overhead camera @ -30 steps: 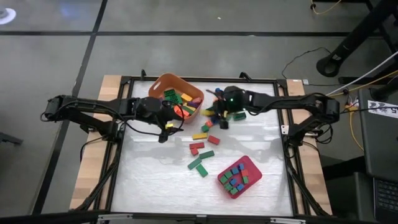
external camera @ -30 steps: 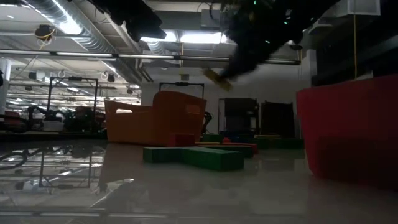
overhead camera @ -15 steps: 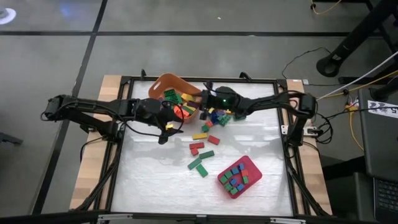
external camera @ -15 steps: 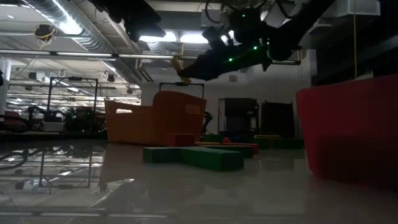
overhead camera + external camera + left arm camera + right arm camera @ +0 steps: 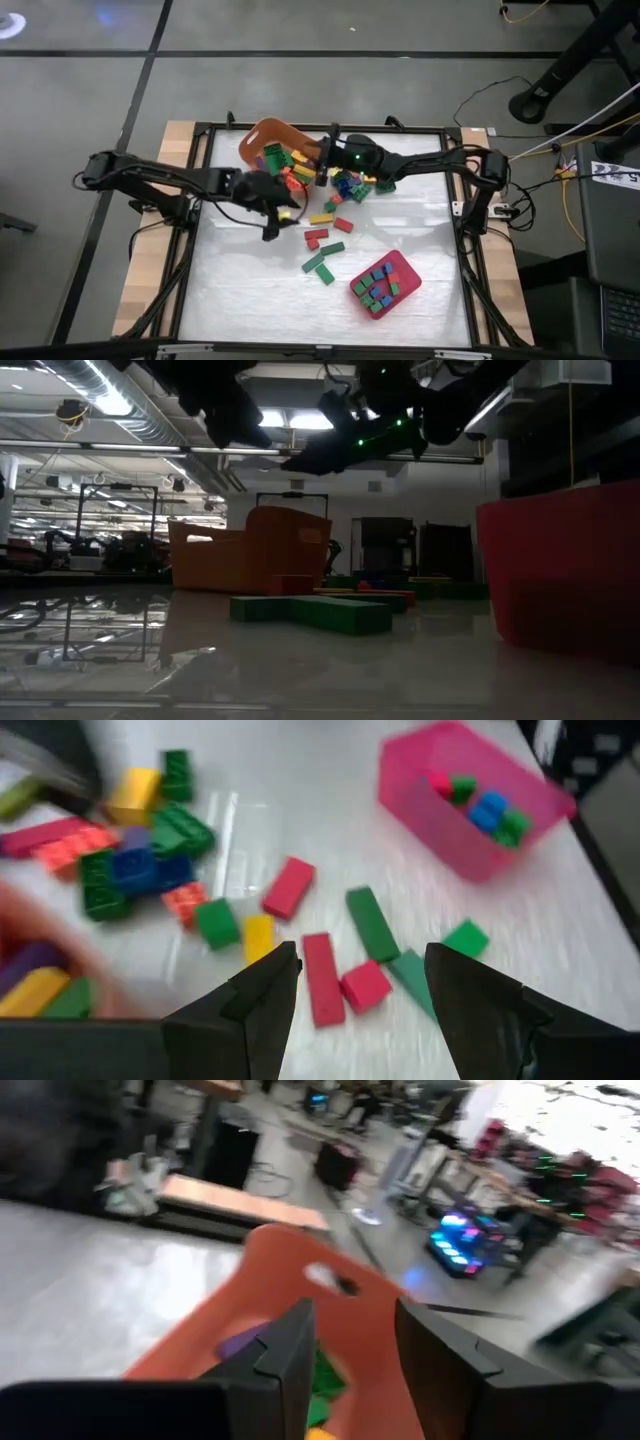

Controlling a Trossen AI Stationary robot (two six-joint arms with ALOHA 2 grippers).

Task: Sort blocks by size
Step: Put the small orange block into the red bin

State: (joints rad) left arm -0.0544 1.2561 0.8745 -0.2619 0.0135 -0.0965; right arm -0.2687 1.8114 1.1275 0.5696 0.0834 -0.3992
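Observation:
The blocks lie in three groups: some in the orange tub (image 5: pixel 262 140) at the far side, a pile (image 5: pixel 352 185) to its right, and several loose red, green and yellow ones (image 5: pixel 322 240) on the table's middle. Small ones lie in the pink tray (image 5: pixel 405 270). My right gripper (image 5: pixel 322 165) hangs open over the tub's right rim; nothing shows between its fingers in the right wrist view (image 5: pixel 352 1330). My left gripper (image 5: pixel 272 228) is open and empty above the table, left of the loose blocks, with red and green blocks (image 5: pixel 322 975) ahead of it.
The tub (image 5: pixel 250 550) and the tray (image 5: pixel 560 570) stand up from the table in the low view, with green and red blocks (image 5: pixel 330 610) between them. A black frame (image 5: pixel 455 130) runs round the white table top. Bare table lies at the near left (image 5: pixel 240 290).
My right gripper has gone from the pile toward the table's left and far side, to above the tub's rim, and has levelled out. A yellow block showed at its tip in the earlier low views and no longer shows. My left gripper has shifted a little toward the near side.

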